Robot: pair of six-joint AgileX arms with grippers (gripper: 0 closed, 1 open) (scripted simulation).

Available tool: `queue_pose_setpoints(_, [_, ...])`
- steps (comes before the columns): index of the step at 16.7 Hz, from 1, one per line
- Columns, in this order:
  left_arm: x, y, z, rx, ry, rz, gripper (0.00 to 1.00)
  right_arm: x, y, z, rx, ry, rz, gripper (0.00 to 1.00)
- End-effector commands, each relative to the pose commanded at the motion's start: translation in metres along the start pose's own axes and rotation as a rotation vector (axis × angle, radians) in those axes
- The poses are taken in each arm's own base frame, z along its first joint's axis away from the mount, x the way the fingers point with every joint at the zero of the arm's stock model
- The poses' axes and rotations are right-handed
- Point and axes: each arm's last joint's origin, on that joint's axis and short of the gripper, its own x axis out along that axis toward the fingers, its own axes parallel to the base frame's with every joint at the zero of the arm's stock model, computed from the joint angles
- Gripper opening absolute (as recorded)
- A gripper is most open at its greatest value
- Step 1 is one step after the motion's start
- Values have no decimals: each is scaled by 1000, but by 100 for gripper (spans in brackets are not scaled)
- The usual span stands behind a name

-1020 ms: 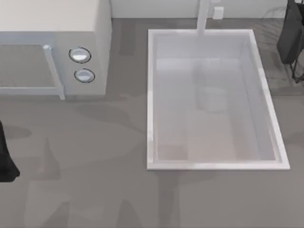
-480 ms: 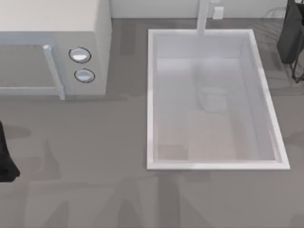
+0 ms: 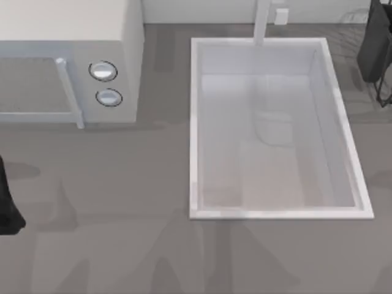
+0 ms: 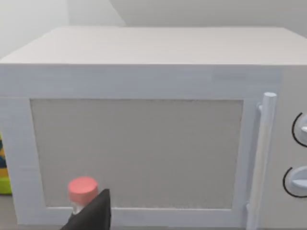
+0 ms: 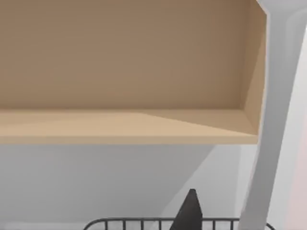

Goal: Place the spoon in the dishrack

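Left arm (image 3: 7,202) parked at table's left edge, sink (image 3: 195,135) right of microwave (image 3: 122,55), dishrack (image 3: 376,49) at far right, claw state of both grippers cannot be told.

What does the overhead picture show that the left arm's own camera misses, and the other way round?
Only the top view takes in the white sink basin, the faucet behind it, the grey counter and part of the dark dishrack at the right edge. Only the left wrist view catches a small pink-capped item before the microwave door, beside a dark tool finger. Both show the white microwave, its handle and two dials.
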Motion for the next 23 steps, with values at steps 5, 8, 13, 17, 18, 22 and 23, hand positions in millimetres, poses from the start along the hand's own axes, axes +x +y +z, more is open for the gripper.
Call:
queue_pose_setpoints(5, [0,0,0,0,0,0,100,81,-24,-52,-1,0,-4,0])
queue_pose_setpoints(8, [0,0,0,0,0,0,100,130,-24,-101,-14,-21,-6,0])
queue_pose_setpoints(13, [0,0,0,0,0,0,100,174,-1,-176,-8,-14,-6,0])
queue_pose_setpoints(17, [0,0,0,0,0,0,100,179,6,-192,-4,-3,-6,0])
queue_pose_setpoints(18, [0,0,0,0,0,0,100,179,6,-192,-4,-3,-6,0])
queue_pose_setpoints(22, [0,0,0,0,0,0,100,179,6,-192,-4,-3,-6,23])
queue_pose_setpoints(23, [0,0,0,0,0,0,100,179,6,-192,-4,-3,-6,30])
